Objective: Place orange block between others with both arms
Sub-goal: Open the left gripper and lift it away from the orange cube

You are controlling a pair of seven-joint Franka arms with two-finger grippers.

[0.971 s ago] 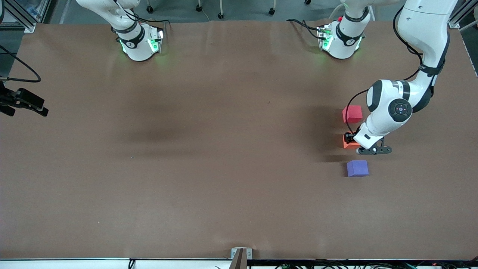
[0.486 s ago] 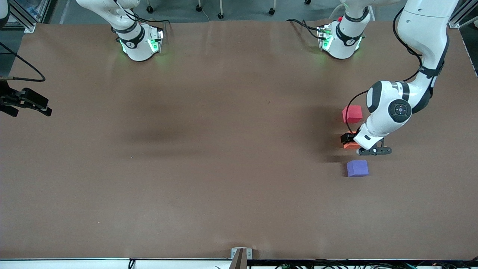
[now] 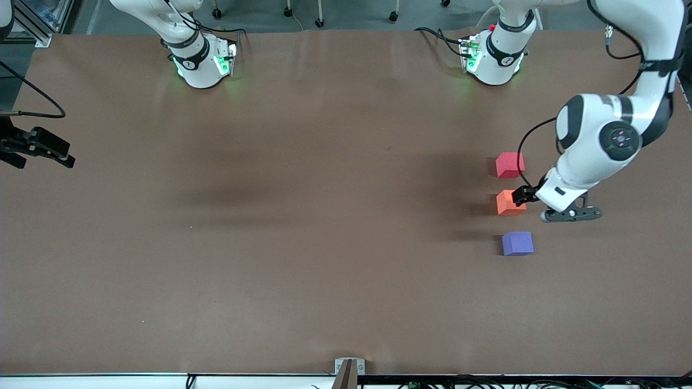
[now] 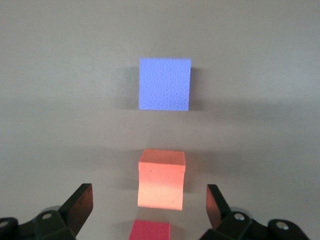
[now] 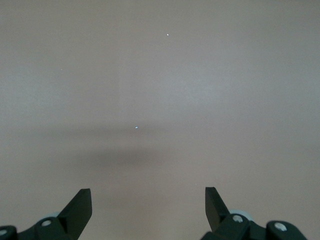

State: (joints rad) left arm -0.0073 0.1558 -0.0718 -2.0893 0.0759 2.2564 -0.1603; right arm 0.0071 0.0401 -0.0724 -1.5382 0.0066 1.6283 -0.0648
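The orange block [image 3: 507, 202] rests on the brown table in a line between the others: the pinkish-red cube [image 3: 510, 164] farther from the front camera and the purple-blue cube [image 3: 517, 243] nearer to it. My left gripper [image 3: 523, 195] hangs open well above the orange block's edge, toward the left arm's end, and holds nothing. The left wrist view shows the purple-blue cube [image 4: 164, 84], orange block [image 4: 161, 179] and pinkish-red cube [image 4: 150, 230] in a row, with the open left gripper [image 4: 148, 196] well above them. My right gripper [image 3: 51, 151] waits at the right arm's end, and the right gripper [image 5: 148, 197] stands open over bare table.
The two arm bases [image 3: 203, 65] [image 3: 494, 59] stand along the table's edge farthest from the front camera, with cables beside them. A small metal bracket [image 3: 348, 367] sits at the nearest edge. The left arm's elbow [image 3: 600, 135] hangs beside the cubes.
My left gripper has opened, let go of the orange block, and risen and drawn back toward the left arm's end. The orange block stays between the other two. The right gripper shifted slightly.
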